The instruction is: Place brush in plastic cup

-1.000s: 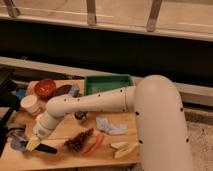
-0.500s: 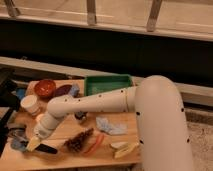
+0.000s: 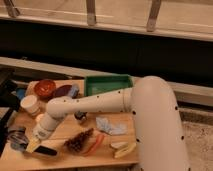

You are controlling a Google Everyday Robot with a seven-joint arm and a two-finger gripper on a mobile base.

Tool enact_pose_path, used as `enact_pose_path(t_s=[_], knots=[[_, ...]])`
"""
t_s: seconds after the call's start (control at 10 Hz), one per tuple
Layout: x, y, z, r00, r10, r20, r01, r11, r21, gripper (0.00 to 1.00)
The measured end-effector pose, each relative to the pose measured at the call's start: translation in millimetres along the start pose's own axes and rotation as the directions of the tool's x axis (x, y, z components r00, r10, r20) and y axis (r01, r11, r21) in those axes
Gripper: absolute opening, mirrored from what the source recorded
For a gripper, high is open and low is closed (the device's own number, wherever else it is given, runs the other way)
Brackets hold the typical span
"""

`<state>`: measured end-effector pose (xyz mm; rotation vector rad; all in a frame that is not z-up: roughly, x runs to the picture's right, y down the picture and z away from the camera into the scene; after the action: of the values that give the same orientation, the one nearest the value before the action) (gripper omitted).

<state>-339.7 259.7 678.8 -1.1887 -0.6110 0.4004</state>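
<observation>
White arm reaches down-left; we note the gripper (image 3: 33, 145) low over the table (image 3: 65, 156), beside what seems the brush (image 3: 46, 151). Finger state: we cannot tell.

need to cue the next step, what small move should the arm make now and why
Probably open the fingers: the gripper sits low at the table's front-left, over the brush, while the plastic cup stands farther back beside the purple bowl.

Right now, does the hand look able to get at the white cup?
Probably yes: the hand is low at the table's front left, and the white cup stands just behind it, nothing visible between.
</observation>
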Motion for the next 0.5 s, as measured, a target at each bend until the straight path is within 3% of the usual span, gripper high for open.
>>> enact_pose_path(t_s=[0.5], knots=[[7.9, 4.0, 6.6, 1.0, 0.007, -0.007, -0.007, 0.999, -0.031, 0.03]])
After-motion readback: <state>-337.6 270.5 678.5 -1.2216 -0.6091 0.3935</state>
